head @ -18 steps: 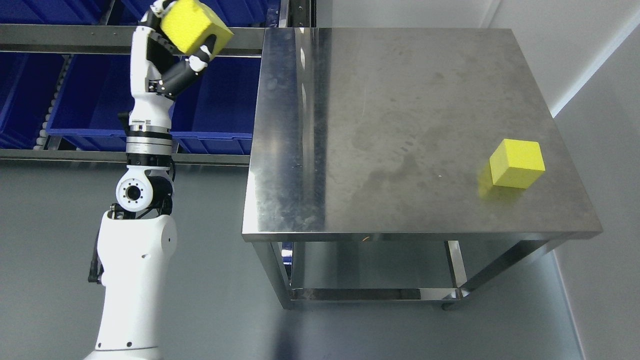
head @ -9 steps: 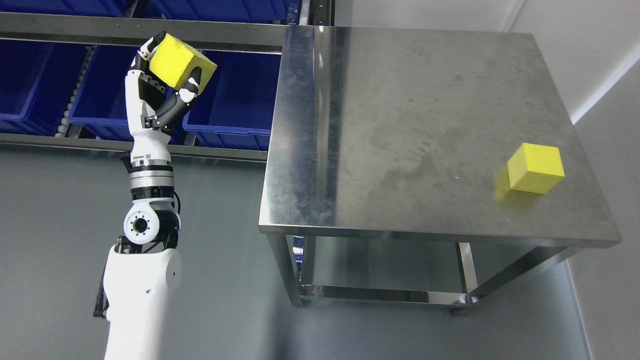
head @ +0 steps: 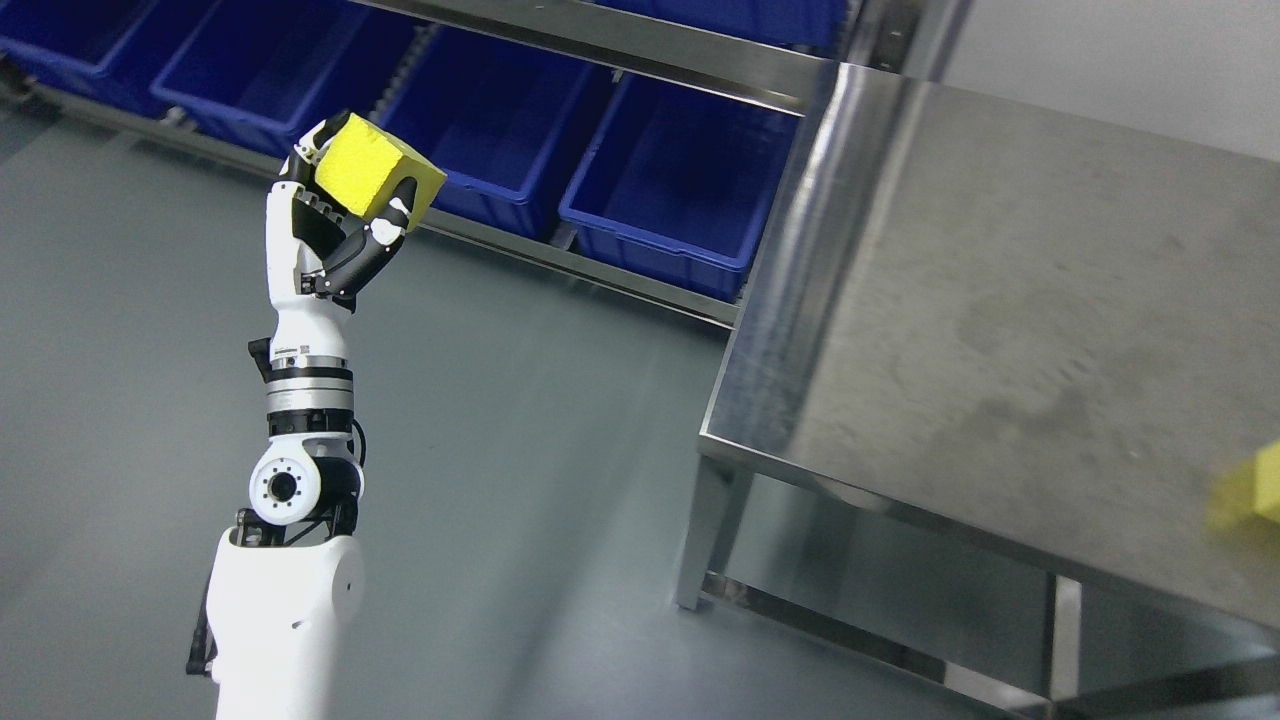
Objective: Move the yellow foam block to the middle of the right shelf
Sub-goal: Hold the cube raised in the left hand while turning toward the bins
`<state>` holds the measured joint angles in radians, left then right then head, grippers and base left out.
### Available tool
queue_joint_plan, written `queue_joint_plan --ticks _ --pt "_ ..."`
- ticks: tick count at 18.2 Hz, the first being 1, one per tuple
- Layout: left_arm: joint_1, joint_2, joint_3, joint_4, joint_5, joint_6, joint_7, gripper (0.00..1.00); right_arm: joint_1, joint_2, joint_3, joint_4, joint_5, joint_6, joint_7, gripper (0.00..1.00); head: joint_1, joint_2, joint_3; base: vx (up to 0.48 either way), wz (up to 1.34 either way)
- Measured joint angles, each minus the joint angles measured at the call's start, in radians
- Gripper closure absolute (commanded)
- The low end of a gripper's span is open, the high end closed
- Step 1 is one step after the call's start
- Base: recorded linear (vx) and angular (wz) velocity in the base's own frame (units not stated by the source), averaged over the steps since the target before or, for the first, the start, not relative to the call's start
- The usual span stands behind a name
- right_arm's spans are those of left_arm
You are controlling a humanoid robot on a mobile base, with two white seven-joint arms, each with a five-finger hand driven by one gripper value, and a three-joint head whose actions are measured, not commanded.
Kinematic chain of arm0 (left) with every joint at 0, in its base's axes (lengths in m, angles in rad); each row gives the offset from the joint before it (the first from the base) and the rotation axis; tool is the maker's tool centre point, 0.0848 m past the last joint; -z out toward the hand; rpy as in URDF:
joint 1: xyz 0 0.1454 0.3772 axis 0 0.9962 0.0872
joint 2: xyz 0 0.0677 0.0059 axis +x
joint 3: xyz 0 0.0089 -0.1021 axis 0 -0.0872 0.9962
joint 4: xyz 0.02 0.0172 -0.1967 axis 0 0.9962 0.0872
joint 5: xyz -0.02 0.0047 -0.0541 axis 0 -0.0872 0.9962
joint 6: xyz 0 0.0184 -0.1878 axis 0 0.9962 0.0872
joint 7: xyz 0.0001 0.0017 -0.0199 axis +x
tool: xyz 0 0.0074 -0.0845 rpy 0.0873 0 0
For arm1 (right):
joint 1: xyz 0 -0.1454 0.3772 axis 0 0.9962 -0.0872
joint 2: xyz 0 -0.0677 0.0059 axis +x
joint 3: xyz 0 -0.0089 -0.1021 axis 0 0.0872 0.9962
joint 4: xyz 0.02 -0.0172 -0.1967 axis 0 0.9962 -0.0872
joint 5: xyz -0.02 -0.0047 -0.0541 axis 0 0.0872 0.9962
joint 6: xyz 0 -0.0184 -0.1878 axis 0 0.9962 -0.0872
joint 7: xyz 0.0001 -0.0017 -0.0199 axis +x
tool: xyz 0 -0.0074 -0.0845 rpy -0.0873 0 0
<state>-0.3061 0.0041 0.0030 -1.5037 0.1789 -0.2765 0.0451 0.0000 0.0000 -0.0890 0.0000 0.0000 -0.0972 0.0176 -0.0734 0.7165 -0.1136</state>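
My left hand (head: 345, 200) is raised upright at the left of the head view, fingers curled around a yellow foam block (head: 378, 178). The block is tilted and sits in front of the low shelf rail (head: 520, 245), with blue bins (head: 660, 190) behind it. A second yellow foam block (head: 1255, 492) lies on the steel table (head: 1000, 330), cut off by the right edge of the picture. The right arm does not show.
A row of several blue bins (head: 250, 70) runs along the shelf at the top. An upper shelf rail (head: 640, 45) crosses above them. Grey floor (head: 520, 460) lies between my arm and the table leg (head: 705, 535).
The camera has swung left and tilted, so table and shelf have shifted right in the picture. The left hand still holds the block, now seen lower against the shelf.
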Motion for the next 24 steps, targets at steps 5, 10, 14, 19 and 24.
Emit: queue_joint_plan --ticks 5,10,14,19,24 --pt "0.01 -0.002 -0.001 -0.018 0.0 0.001 0.0 0.62 0.0 0.0 0.0 0.0 0.0 0.0 0.0 0.0 0.0 0.0 0.0 0.039 0.97" --pt "0.015 -0.003 -0.002 -0.031 0.001 0.0 0.0 0.62 0.0 0.0 0.0 0.0 0.0 0.0 0.0 0.0 0.0 0.0 0.0 0.058 0.84" --pt "0.016 -0.003 -0.002 -0.037 0.001 -0.002 0.0 0.62 0.0 0.0 0.0 0.0 0.0 0.0 0.0 0.0 0.0 0.0 0.0 0.054 0.54" --pt "0.014 -0.003 -0.003 -0.042 0.001 -0.002 -0.001 0.62 0.0 0.0 0.0 0.0 0.0 0.0 0.0 0.0 0.0 0.0 0.0 0.043 0.31" --pt "0.013 -0.004 -0.003 -0.045 0.001 -0.002 -0.002 0.62 0.0 0.0 0.0 0.0 0.0 0.0 0.0 0.0 0.0 0.0 0.0 0.1 0.33"
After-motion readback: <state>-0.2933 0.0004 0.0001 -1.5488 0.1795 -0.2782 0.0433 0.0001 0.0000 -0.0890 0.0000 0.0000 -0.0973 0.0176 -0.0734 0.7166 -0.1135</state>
